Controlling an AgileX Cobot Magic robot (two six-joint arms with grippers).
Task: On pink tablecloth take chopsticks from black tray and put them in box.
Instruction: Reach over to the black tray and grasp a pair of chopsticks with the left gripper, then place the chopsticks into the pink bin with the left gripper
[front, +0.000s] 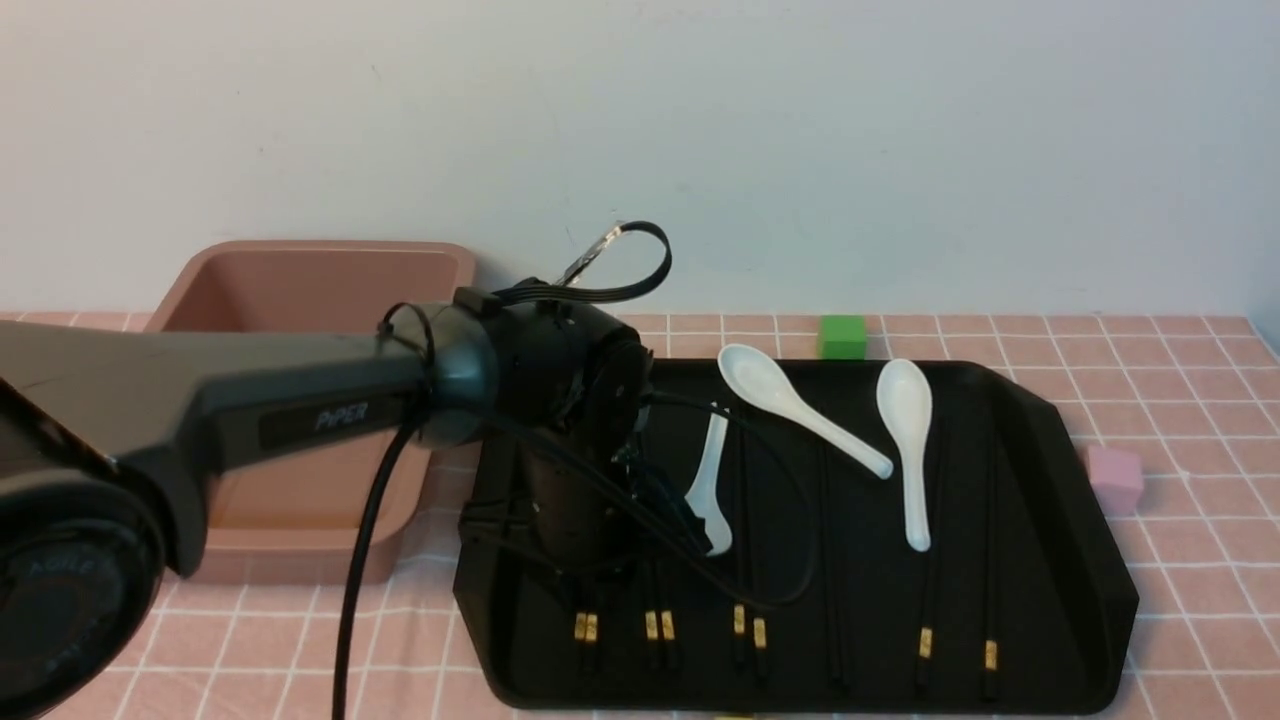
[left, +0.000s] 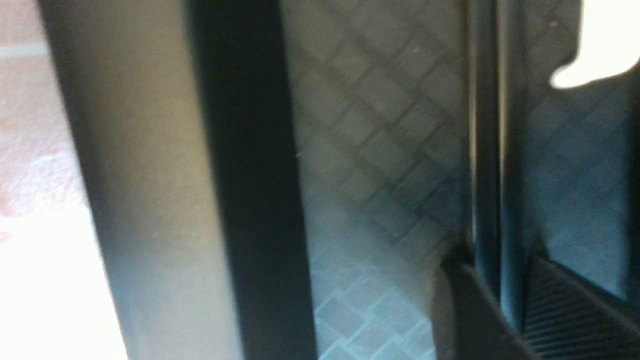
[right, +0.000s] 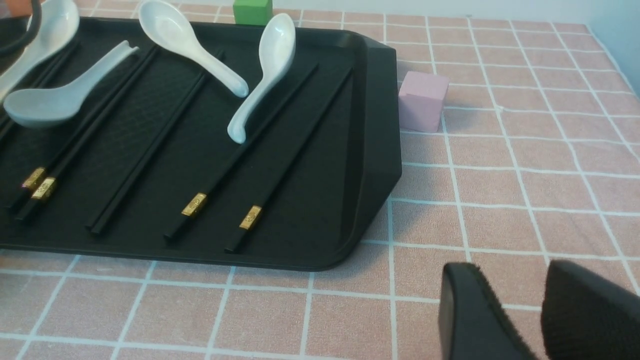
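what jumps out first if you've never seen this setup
The big dark left arm stretches from the left down into the black tray, where the left gripper is closed around a pair of chopsticks. On the tray, glossy white spoons glare against the black, lying among more gold-banded chopsticks. Behind the arm, at the far left, sits the dusty-pink box, all on the pink tablecloth.

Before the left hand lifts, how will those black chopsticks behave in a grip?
Likely stiff and light: the chopsticks lie thin and dead straight. Probably slippery, since they look smooth and narrow, so the pair inside the left hand may scissor or slide. Their gold bands look flat-faced, so rolling on the black tray seems unlikely.
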